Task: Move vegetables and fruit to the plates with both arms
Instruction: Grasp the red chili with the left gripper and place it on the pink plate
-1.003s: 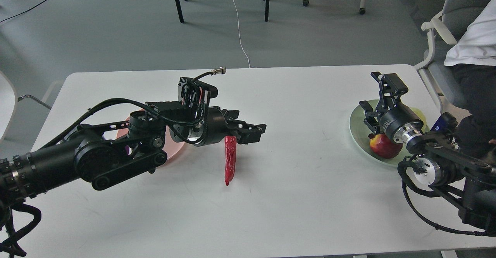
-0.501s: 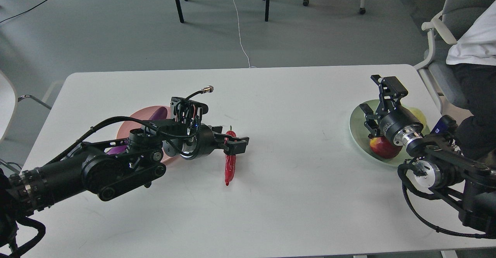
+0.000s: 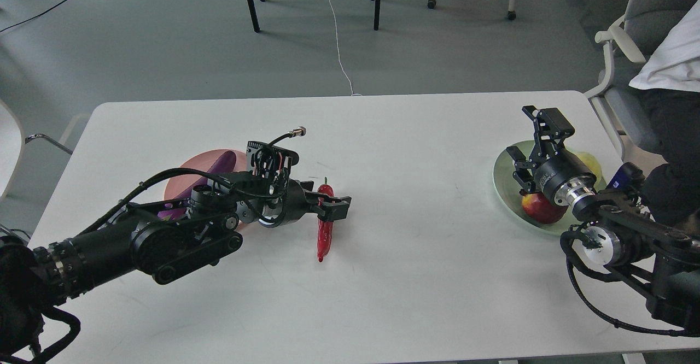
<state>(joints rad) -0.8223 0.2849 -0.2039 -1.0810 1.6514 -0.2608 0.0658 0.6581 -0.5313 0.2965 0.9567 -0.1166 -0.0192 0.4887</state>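
Observation:
The red chili pepper (image 3: 323, 238) lies on the white table, stem end away from me. My left gripper (image 3: 330, 203) is low over its upper part, jaws apart, the near finger (image 3: 338, 212) crossing over the chili. The purple eggplant (image 3: 216, 164) lies on the salmon pink plate (image 3: 188, 171), partly hidden behind my left arm. My right gripper (image 3: 532, 137) is open and empty above the mint green plate (image 3: 500, 181). That plate holds the apple (image 3: 540, 206) and the yellow-green fruit (image 3: 589, 162), both partly hidden by the right wrist.
A seated person (image 3: 670, 69) and an office chair (image 3: 618, 47) are close to the table's right edge. Chair and table legs (image 3: 250, 0) and a white cable (image 3: 339, 41) are on the floor behind the table.
My left gripper has come down and back to the left, from above the chili to around its upper part. The chili has not moved. The right arm has hardly moved.

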